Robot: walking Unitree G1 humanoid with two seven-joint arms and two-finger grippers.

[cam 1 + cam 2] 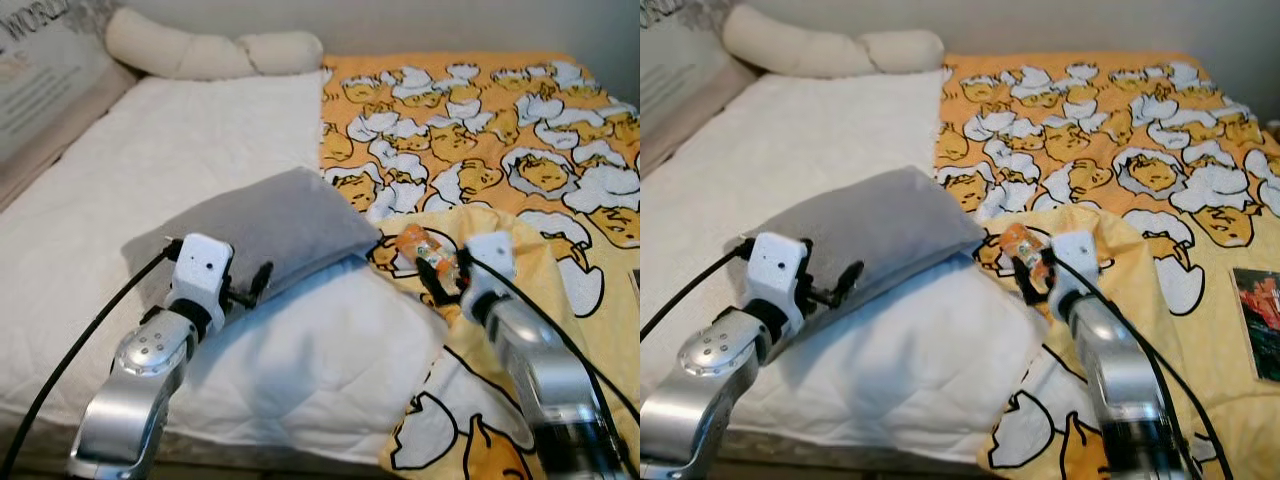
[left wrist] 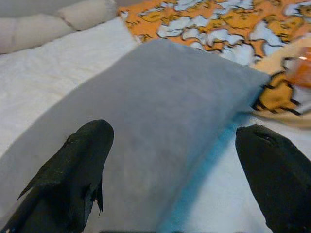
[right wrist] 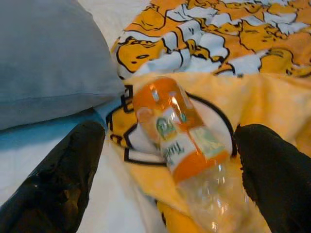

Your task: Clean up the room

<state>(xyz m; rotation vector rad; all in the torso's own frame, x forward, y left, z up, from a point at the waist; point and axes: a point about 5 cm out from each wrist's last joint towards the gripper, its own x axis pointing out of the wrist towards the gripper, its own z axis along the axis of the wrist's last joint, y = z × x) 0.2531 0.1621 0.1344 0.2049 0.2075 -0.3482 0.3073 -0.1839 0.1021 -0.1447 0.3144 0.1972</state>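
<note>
A grey pillow (image 1: pixel 265 225) lies on the bed, its near edge resting on the flat white quilt (image 1: pixel 320 355). My left gripper (image 1: pixel 247 288) is open at the pillow's near left corner, with its black fingers (image 2: pixel 73 170) spread over the grey fabric (image 2: pixel 165 107). An orange plastic bottle (image 1: pixel 421 249) with a label lies on its side on the yellow egg-print blanket (image 1: pixel 480 130), just right of the pillow. My right gripper (image 3: pixel 167 182) is open right behind the bottle (image 3: pixel 177 128), which lies between its fingers (image 3: pixel 58 184) untouched.
A long cream bolster (image 1: pixel 210 52) lies at the head of the bed, next to a printed cushion (image 1: pixel 40 75) on the far left. White quilt (image 1: pixel 150 160) covers the bed's left half. A magazine (image 1: pixel 1258 322) rests on the blanket at the right edge.
</note>
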